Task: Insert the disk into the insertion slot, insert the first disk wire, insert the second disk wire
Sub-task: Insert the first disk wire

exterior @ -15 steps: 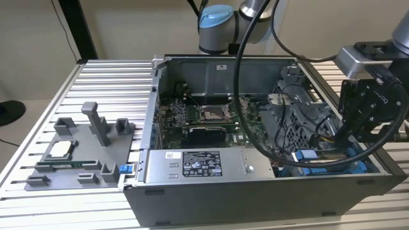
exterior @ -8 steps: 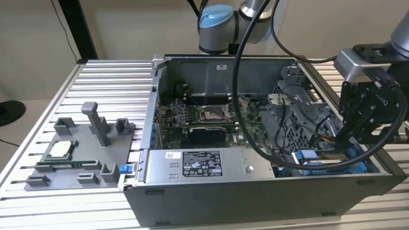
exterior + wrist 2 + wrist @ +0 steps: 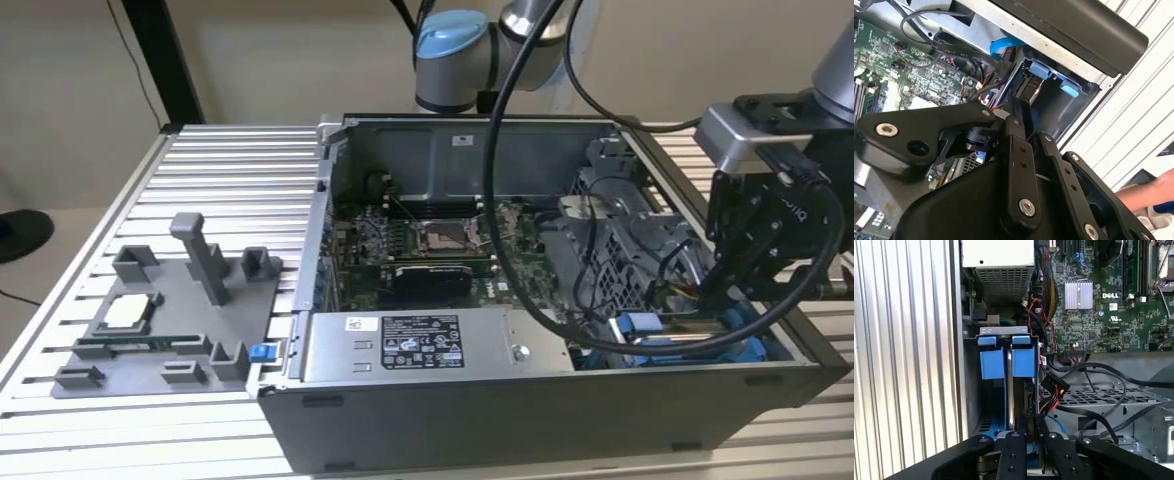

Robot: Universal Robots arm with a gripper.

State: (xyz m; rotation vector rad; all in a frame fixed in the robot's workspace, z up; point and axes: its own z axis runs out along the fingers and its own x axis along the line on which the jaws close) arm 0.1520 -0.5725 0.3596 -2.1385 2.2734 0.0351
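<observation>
- Aluminium slats form the worktop [image 3: 214, 170]. The open computer case [image 3: 534, 425] stands on it. In the exterior view the slot [image 3: 747, 345] lies at 4 o'clock from the case centre.
- Pincer [image 3: 1029, 421]: it sits at the slot mouth, in line with the blue tabs [image 3: 991, 364]. It is not open; whether it is gripping something cannot be told.
- Disk: in the first wrist view a thin grey edge [image 3: 1010, 390] stands between the blue tabs. This may be the disk seated on edge or a bay wall; which one cannot be told, and its depth is hidden.
- Wires: a black plug [image 3: 1054, 386] with red and yellow leads lies just beside the slot and appears unconnected. A blue cable [image 3: 1004, 44] curls near the bay.
- Hazard, jamming: a slight tilt against the rails could wedge the part or snap a tab.
- Hazard, pinching: the loose plug crowds the slot mouth. Its leads could be trapped against the bay wall or dragged along.
- Hazard, snagging: the arm's black hose [image 3: 497, 200] hangs across the case above the circuit board [image 3: 441, 240]. It could catch on parts there.
- Hazard, contact: a person's hand [image 3: 1149, 192] is near the outer case wall, within likely reach of the arm.
</observation>
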